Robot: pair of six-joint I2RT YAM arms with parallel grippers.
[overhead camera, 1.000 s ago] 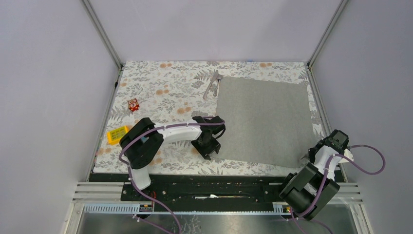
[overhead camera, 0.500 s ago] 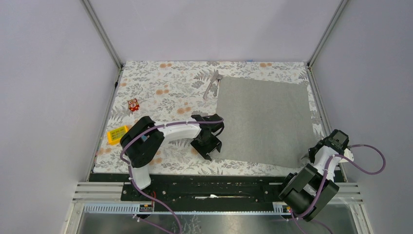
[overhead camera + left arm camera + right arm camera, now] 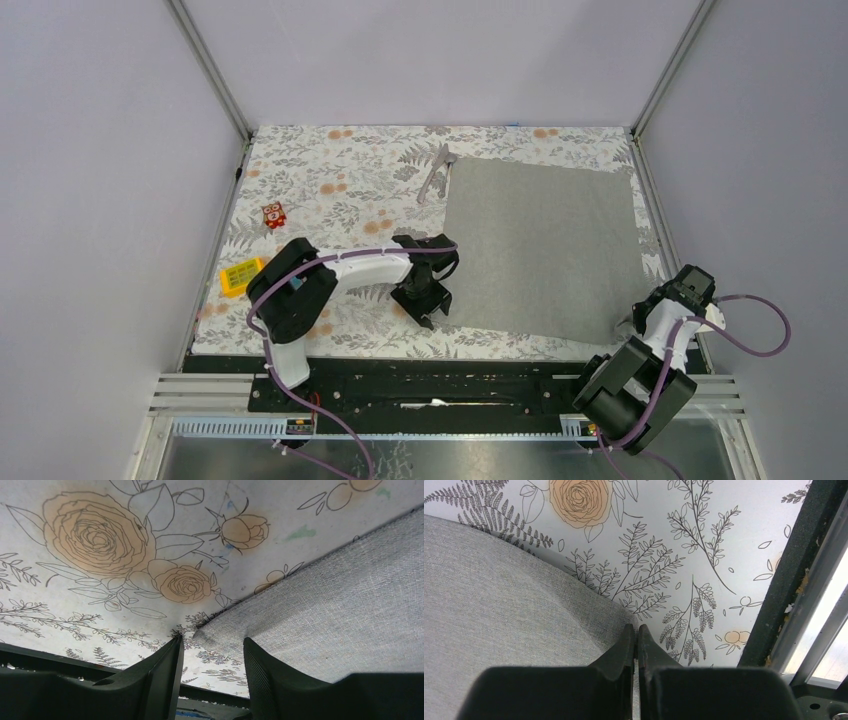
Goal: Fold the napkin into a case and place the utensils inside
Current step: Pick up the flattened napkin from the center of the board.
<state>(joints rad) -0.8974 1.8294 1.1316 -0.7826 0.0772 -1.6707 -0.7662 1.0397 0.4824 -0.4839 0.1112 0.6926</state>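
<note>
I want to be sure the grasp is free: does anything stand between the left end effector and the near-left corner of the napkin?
Nothing visible does. The left end effector is open, and the napkin corner lies between its fingers, with only the floral tablecloth underneath.

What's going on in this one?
The napkin lies flat and unfolded on the floral tablecloth. The right fingers are shut on its near-right corner. The left fingers stand open astride its near-left corner, not yet gripping. The utensils lie untouched by the napkin's far-left corner.
</note>
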